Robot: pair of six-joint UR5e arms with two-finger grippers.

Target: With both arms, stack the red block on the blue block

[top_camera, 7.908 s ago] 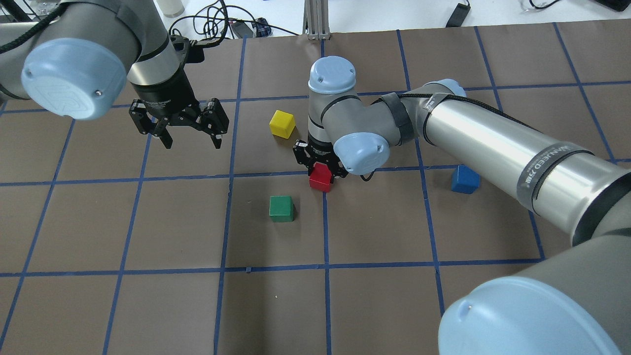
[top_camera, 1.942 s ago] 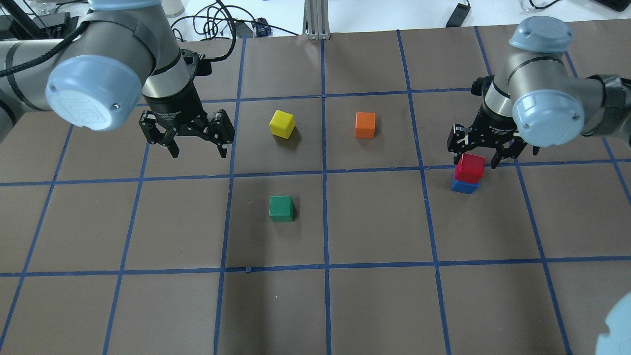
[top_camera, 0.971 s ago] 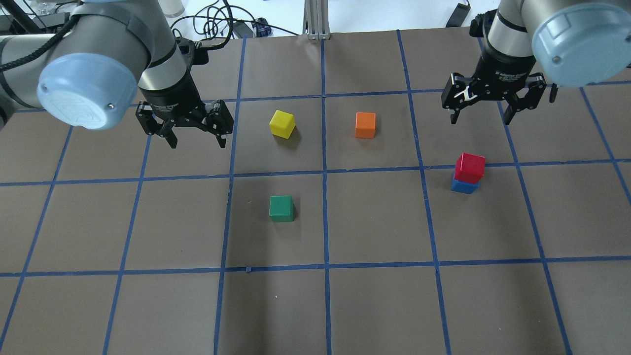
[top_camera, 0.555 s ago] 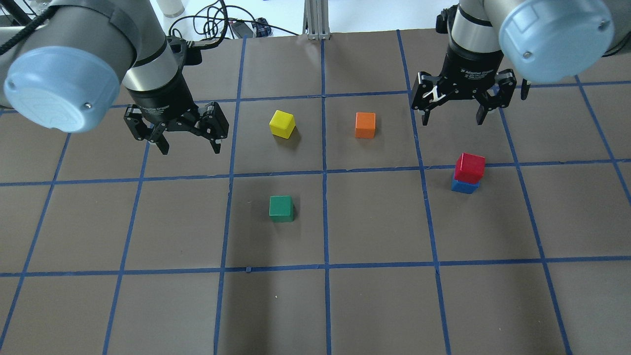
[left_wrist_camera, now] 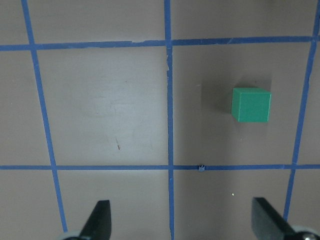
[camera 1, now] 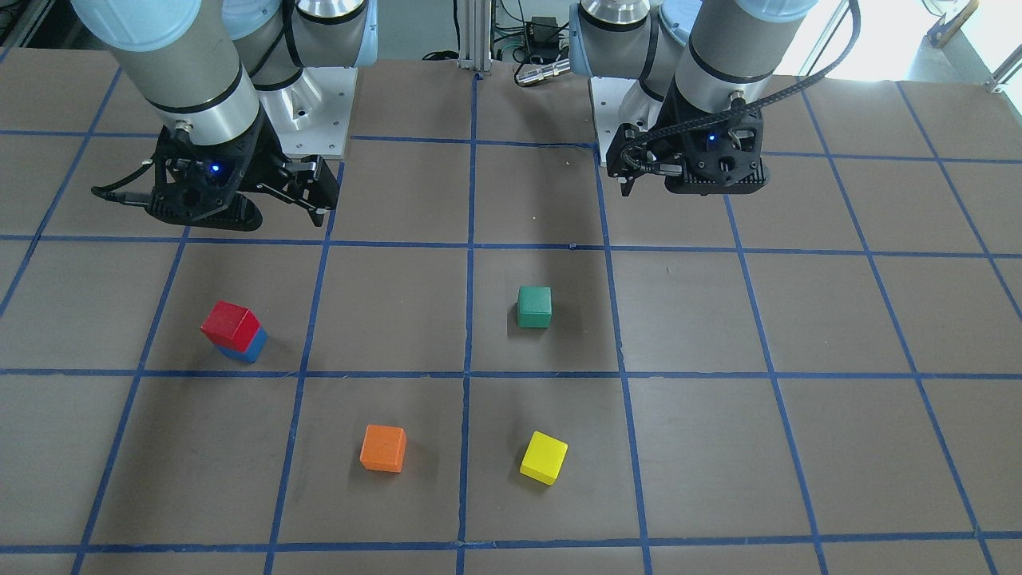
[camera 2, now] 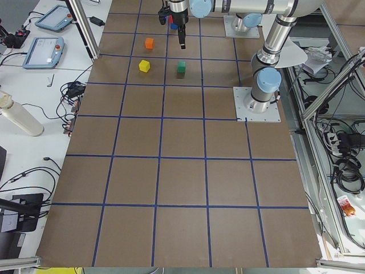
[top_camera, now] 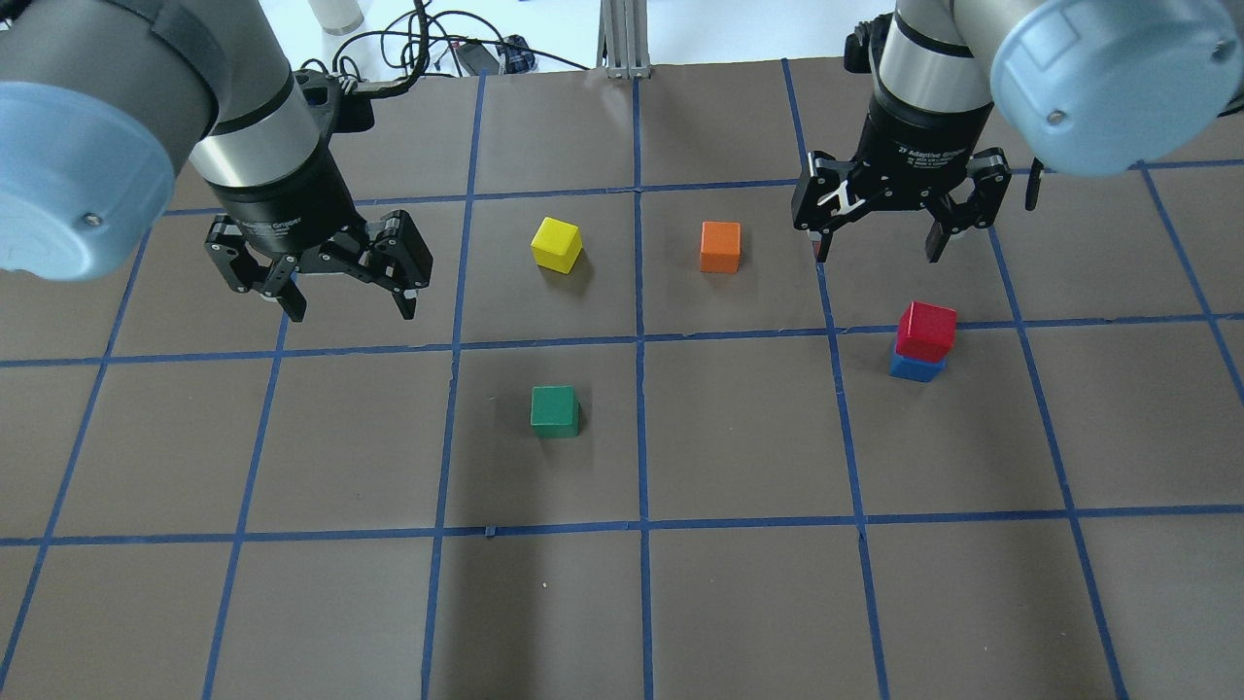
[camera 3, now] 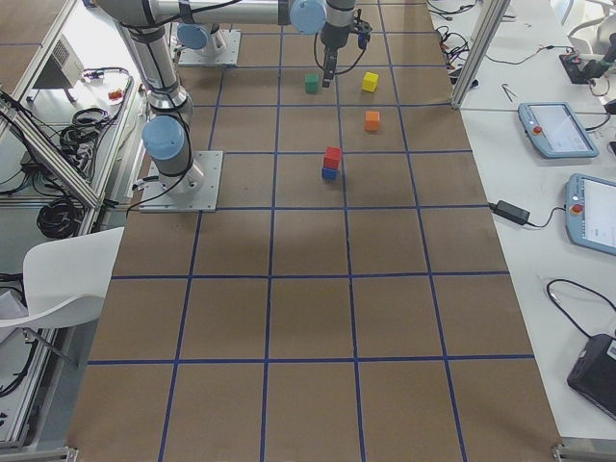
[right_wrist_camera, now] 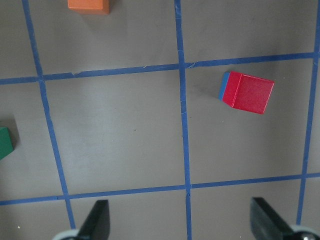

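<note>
Spread like the left gripper (top_camera: 352, 309), the right gripper (top_camera: 880, 255) at eleven o'clock could knock the skewed red block (top_camera: 926, 331) off the blue block (top_camera: 914, 368).

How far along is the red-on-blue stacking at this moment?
Done: the red block rests on top of the blue block. In hand: nothing; the right gripper and left gripper both hang open, clear of the stack. Left: nothing visible.

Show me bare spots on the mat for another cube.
Free: the whole row of the mat nearest the robot, and the square between the green block and the red block stacked on the blue block. Crowded: the far middle, where the yellow block and orange block sit in neighbouring squares.
</note>
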